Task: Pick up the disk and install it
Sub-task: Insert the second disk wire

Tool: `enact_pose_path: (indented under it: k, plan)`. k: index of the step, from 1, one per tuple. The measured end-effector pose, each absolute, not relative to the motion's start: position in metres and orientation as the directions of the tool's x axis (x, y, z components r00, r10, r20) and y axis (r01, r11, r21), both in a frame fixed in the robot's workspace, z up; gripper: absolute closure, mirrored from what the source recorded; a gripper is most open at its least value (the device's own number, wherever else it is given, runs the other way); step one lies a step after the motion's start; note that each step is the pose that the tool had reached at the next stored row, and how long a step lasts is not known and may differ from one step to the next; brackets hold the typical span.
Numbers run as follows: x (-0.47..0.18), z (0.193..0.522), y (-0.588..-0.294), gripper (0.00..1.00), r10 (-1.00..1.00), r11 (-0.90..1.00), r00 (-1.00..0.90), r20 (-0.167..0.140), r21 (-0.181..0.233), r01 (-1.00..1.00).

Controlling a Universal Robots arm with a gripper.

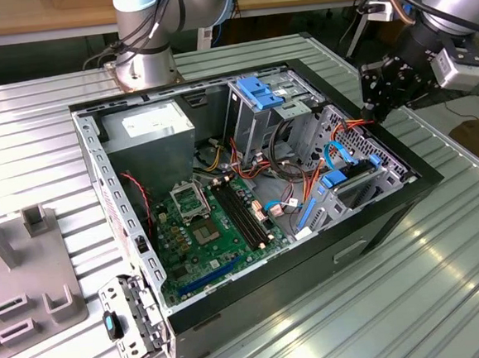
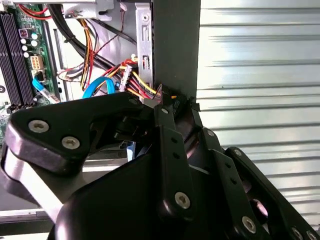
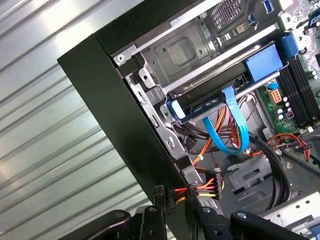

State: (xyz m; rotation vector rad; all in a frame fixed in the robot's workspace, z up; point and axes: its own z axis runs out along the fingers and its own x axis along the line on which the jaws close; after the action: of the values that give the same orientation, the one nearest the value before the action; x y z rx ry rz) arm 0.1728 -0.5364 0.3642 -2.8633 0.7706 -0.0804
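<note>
Ribbed metal tabletop (image 1: 448, 295) in the exterior view, with an open computer case (image 1: 376, 226) lying on its side so its insides face up within reach. Inside it sit the green motherboard (image 1: 210, 223), a grey power-supply box (image 1: 148, 124) in the far corner, and a metal cage with a blue handle (image 1: 259, 90) standing upright. The disk (image 1: 351, 177) lies in the bay toward the exterior view's right, its blue rails showing, and it looks seated there rather than loose. The hand (image 1: 375, 106) hangs at the case's rim just beyond that bay.

Over to the second wrist view: the hand (image 2: 162, 107) has its black links drawn partly together at the case wall, right on a power plug (image 2: 152, 100) trailing red, yellow and black wires. It looks part open around that plug, not around the disk. A blue data cable (image 2: 97, 85) loops nearby.

Now the first wrist view: the disk (image 3: 215, 92) sits slotted in its bay, with the blue cable hanging below it. The plug lies at the rim, apart from the disk, so by my reading the drive is in place but not yet cabled.
</note>
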Motion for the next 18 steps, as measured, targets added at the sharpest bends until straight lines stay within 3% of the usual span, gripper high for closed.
enact_pose_path:
  k: [12, 13, 15, 18]
  plan:
    - [0.1752, 0.3642, -0.5361, 0.70, -0.439, -0.884, 0.898, 0.008, -0.181, -0.431]
    - [0.1752, 0.3642, -0.5361, 0.71, -0.439, -0.884, 0.898, 0.008, -0.181, -0.431]
    - [0.1752, 0.3642, -0.5361, 0.84, -0.439, -0.884, 0.898, 0.008, -0.181, -0.431]
    - [0.1753, 0.3642, -0.5361, 0.84, -0.439, -0.884, 0.898, 0.008, -0.181, -0.431]
